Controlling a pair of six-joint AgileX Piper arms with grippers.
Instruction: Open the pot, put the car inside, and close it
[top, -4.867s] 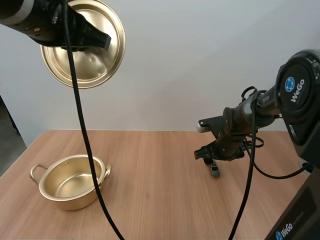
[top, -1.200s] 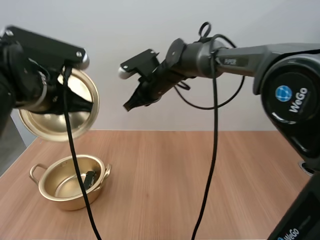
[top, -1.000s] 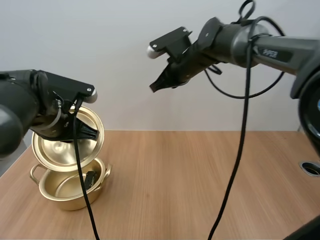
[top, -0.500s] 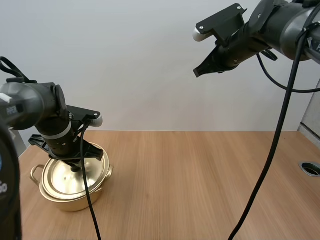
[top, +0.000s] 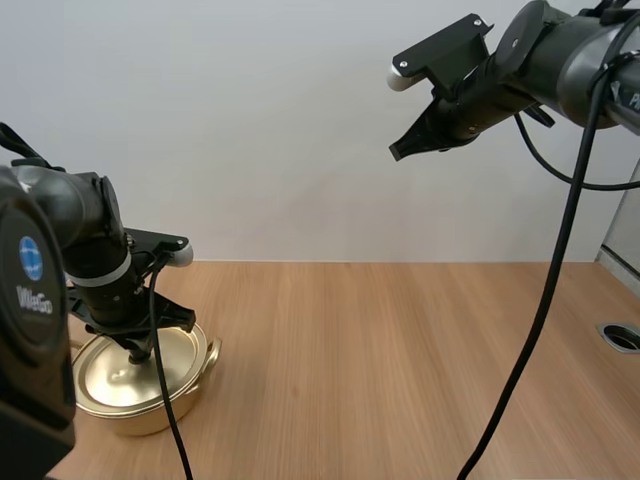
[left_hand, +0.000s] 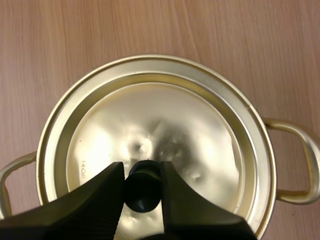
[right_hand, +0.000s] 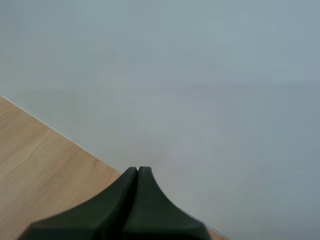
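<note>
While left hand (left_hand: 142, 176) grips lid (left_hand: 170, 120) by knob (left_hand: 143, 194), atop pot (left_hand: 301, 146), right hand (top: 396, 152) closed, aloft.

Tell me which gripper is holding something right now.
The left gripper: it pinches the black knob of the lid, which sits on the pot. The right gripper is shut on nothing, high above the table.

The white word "WeGo", under a round blue logo, stands on the black housing of the left arm (top: 35, 320) in the high view. A small stamped mark reading "14cm" stands on the lid (left_hand: 165, 150) near its rim.
</note>
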